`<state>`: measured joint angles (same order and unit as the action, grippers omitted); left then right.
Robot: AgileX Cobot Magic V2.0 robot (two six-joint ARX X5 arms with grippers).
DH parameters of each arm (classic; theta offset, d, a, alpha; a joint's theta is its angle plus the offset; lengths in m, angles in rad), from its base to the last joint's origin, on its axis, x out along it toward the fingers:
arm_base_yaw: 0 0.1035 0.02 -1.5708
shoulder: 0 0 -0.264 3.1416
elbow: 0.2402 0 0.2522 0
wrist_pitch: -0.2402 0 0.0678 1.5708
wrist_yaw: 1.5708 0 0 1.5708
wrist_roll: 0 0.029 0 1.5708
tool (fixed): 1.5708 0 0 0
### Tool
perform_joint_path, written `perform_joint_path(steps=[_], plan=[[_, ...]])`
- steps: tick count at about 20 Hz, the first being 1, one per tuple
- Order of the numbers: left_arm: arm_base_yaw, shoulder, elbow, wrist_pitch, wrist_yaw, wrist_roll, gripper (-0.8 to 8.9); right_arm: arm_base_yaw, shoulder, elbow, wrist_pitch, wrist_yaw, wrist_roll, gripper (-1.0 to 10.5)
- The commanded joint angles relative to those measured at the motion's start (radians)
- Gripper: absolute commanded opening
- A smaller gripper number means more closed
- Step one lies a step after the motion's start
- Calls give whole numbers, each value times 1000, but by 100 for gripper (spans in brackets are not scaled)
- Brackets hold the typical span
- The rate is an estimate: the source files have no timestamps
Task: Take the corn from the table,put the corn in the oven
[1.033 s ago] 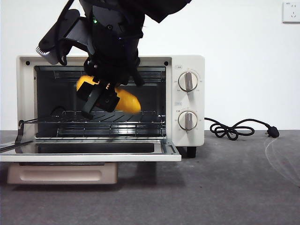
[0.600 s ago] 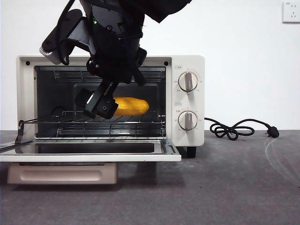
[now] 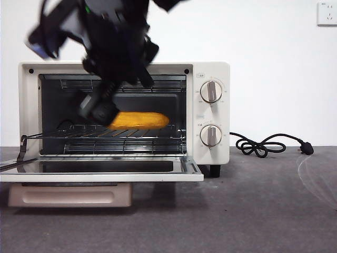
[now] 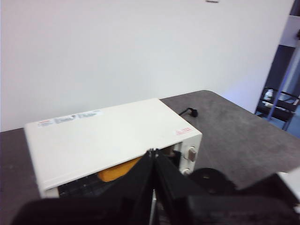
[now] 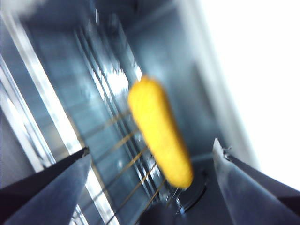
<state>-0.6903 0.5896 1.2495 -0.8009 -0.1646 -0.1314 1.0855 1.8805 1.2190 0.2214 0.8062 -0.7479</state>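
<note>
The yellow-orange corn (image 3: pixel 142 120) lies flat on the wire rack (image 3: pixel 105 138) inside the cream-white oven (image 3: pixel 210 71), whose door (image 3: pixel 100 174) hangs open toward me. My right gripper (image 3: pixel 97 108), blurred by motion, hovers at the oven mouth just left of the corn and is open. In its wrist view the corn (image 5: pixel 159 131) rests free on the rack bars beyond the spread gripper (image 5: pixel 151 146). My left gripper (image 4: pixel 153 157) is shut on nothing, high above the oven top (image 4: pixel 103 136); a bit of corn (image 4: pixel 117 171) peeks out below.
The oven stands on the dark grey table (image 3: pixel 253 211). Its black cord (image 3: pixel 263 145) lies coiled to the right. Two knobs (image 3: pixel 211 91) sit on the oven's right panel. A wall socket (image 3: pixel 326 13) is at the upper right.
The corn went from tilted in the right gripper to lying flat on the rack. The right gripper let it go and drew back up and to the left.
</note>
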Motion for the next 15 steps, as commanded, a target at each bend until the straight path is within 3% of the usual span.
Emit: perform_joint_path(steps=[1, 5, 12, 15], plan=[[-3, 0, 3, 2, -21, 14, -6, 38, -40, 5, -12, 8, 53, 439], [-3, 1, 3, 2, -34, 25, -6, 94, -95, 5, -101, 8, 125, 438], [-3, 58, 3, -7, -190, 80, -6, 190, -219, 5, -364, 5, 311, 434], [-3, 122, 3, -17, -266, 120, -6, 215, -288, 5, -470, -1, 376, 304]])
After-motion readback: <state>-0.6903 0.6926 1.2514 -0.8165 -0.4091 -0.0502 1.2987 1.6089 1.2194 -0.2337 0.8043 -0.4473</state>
